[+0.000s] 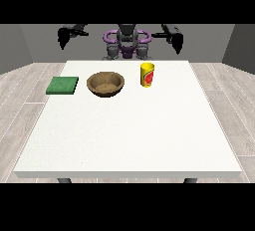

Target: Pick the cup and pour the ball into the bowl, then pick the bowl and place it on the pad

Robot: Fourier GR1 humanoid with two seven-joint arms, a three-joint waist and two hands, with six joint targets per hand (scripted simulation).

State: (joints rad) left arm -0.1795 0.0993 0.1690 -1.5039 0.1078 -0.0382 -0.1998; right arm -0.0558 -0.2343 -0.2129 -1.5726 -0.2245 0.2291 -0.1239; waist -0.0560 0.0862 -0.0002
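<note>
Near the table's [124, 125] far edge, a yellow cup [147, 75] is standing beside a brown wooden bowl [105, 84], a green square pad [63, 85] lying at the table's edge toward the view's left. Both hands [63, 37] [177, 41] are hanging raised, holding nothing; finger spread I cannot tell. A clumsy approach risks tipping the cup, spilling its unseen ball.

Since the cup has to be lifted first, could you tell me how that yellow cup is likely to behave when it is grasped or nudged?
The yellow cup stands upright and looks taller than it is wide, so a sideways nudge would probably tip it. If it tipped, its round wall would likely let it roll on the white table. Its surface looks smooth, so it may be somewhat slippery.
</note>
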